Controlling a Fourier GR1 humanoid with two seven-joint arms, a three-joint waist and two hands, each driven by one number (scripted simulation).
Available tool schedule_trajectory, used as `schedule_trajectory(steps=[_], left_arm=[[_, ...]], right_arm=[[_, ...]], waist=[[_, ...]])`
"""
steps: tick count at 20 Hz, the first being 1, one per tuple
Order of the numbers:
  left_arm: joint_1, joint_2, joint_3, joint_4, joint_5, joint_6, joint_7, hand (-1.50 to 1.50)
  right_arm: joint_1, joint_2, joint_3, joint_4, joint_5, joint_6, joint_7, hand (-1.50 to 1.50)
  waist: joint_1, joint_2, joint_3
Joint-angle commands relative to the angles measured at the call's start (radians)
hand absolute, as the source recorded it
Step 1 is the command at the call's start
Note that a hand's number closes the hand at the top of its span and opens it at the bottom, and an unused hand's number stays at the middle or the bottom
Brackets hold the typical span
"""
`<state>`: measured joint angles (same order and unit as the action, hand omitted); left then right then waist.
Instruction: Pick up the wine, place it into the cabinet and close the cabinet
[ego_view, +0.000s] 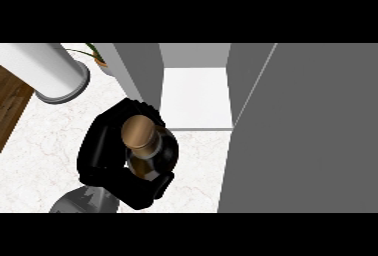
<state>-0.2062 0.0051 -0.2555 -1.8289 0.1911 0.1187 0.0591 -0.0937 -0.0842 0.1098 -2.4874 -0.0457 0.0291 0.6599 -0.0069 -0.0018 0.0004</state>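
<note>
The wine bottle (140, 132) shows from above: a brown round top over a dark glossy body. It stands upright over the white marble counter (44, 145). My left hand (100, 150) is shut on it; the fingers curl round the far side and the thumb round the near side, hiding most of the body. The bottle is just in front and left of the open cabinet (140, 70), whose white shelf floor (196, 97) is bare. The cabinet's grey door (310, 140) stands open at the right. My right hand does not show.
A white cylinder on a grey round base (48, 67) stands at the back left, with a small potted plant (96, 56) behind it. A wooden surface (11, 107) borders the counter at the far left. The open door fills the view's right side.
</note>
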Motion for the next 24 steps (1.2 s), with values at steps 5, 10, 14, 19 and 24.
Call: schedule_trajectory(steps=[5, 10, 14, 19, 24], left_arm=[[-0.169, -0.005, -0.127, 0.091, -0.02, 0.222, 0.013, 1.5], [-0.246, -0.005, -0.146, 0.159, -0.031, 0.315, 0.031, 1.5], [-0.361, -0.005, -0.21, 0.195, -0.022, 0.464, 0.061, 1.5], [-0.351, -0.005, -0.182, 0.205, -0.064, 0.435, 0.05, 1.5], [-0.408, -0.005, -0.268, 0.299, 0.003, 0.561, -0.005, 1.5]], right_arm=[[0.011, -0.022, -0.084, -0.09, -0.142, 0.027, 0.044, -1.5], [0.011, 0.018, 0.006, -0.053, -0.039, 0.008, 0.004, -1.5], [0.06, 0.029, 0.057, -0.066, 0.007, 0.017, -0.012, -1.5], [0.068, 0.008, 0.009, -0.12, -0.057, 0.028, 0.02, -1.5], [0.077, -0.002, -0.029, -0.092, -0.09, 0.05, -0.016, -1.5]], waist=[[-0.002, 0.001, 0.0], [0.001, 0.001, 0.0], [-0.002, 0.001, 0.0], [0.002, 0.0, 0.0], [-0.006, 0.001, 0.0]])
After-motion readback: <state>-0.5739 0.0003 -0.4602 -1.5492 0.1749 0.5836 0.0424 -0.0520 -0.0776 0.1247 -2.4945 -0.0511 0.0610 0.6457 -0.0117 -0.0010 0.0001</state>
